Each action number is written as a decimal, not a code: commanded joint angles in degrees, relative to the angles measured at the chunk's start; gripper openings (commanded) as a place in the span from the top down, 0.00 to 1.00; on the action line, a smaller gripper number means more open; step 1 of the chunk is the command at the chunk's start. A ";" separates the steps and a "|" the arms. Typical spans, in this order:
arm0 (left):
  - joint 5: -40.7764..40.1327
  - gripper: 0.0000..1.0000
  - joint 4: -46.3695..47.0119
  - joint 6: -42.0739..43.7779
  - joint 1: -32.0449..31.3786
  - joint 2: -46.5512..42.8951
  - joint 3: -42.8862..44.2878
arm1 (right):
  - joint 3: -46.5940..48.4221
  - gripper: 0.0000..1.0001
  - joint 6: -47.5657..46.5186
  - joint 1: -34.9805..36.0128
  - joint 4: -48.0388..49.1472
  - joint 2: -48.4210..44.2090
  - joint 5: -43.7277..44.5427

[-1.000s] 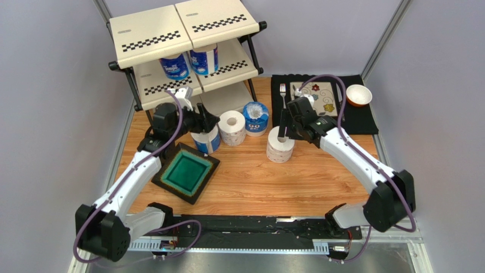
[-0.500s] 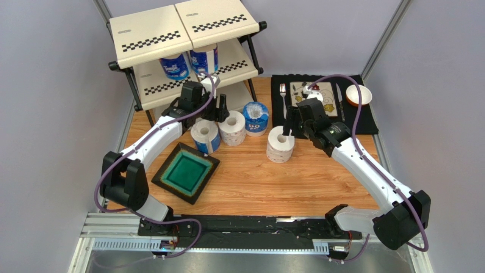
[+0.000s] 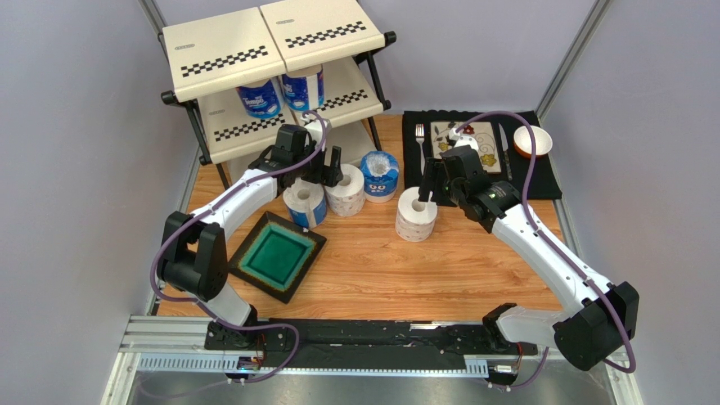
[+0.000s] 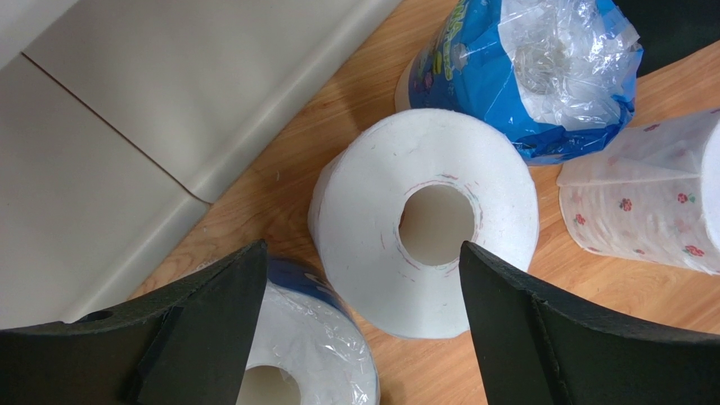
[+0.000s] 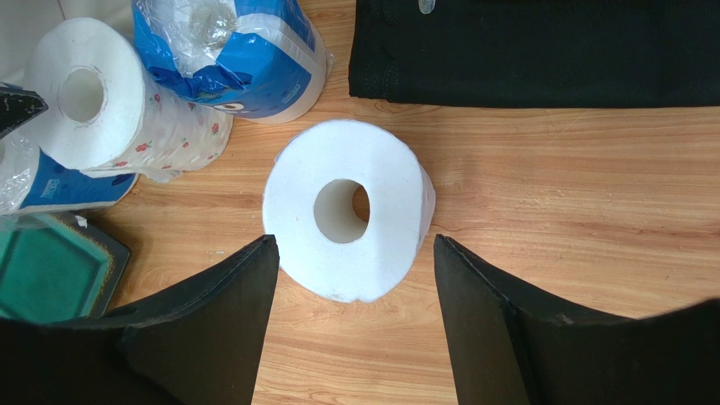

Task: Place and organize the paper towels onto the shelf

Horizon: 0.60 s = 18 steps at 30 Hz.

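left gripper [image 4: 359,249] spread wide above middle paper towel roll [image 4: 363,211], likely lining up a grab | right gripper [image 5: 355,240] open over lone roll [image 5: 372,169], nothing held | shelf [image 3: 279,51] close by, two blue-wrapped rolls [image 3: 259,99] on middle tier

A green square dish [image 3: 279,257] sits on the wooden desk [image 3: 380,274] at near left. At far right, a black mat [image 3: 541,179] carries a fork [image 3: 420,135], a flower-patterned plate [image 3: 485,140], what looks like a knife [image 3: 504,152], and an orange bowl [image 3: 532,141].
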 commanded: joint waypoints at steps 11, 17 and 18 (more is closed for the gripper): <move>0.54 0.07 0.59 1.99 -1.07 4.47 2.28 | -0.68 0.29 -0.64 -0.43 3.08 -0.21 -0.67; 0.10 0.07 0.24 2.16 -1.68 7.19 4.13 | -0.94 0.29 -0.73 -0.60 3.17 -0.39 -0.67; -0.25 0.08 0.16 2.34 -1.86 7.55 4.65 | -0.94 0.29 -0.64 -0.51 3.17 -0.47 -0.67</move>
